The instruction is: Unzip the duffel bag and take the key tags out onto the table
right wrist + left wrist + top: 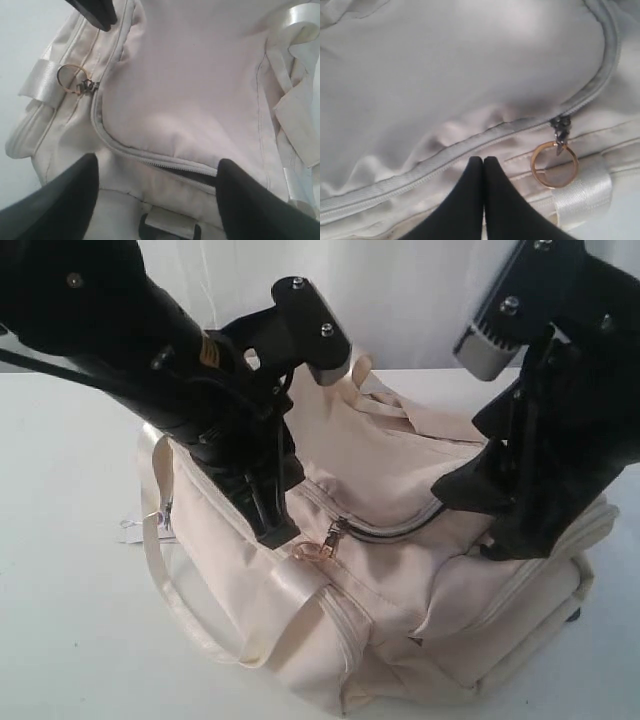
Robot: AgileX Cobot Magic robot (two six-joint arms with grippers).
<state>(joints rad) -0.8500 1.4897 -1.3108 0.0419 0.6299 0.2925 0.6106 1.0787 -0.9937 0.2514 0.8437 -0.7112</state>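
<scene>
L fingers [470, 200] clenched empty, R fingers [55, 200] spread. Duffel bag [400, 620] looks soft, floppy; we'd take the zip's ring pull [554, 186].

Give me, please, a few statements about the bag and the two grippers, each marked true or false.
1. The left gripper is shut. True.
2. The right gripper is clamped on the ring pull. False: it is open, and the ring pull lies free on the duffel bag.
3. The key tags lie on the table. False: no key tags show in any view.
4. A dark gap shows in the zipper near the right gripper. True.
</scene>
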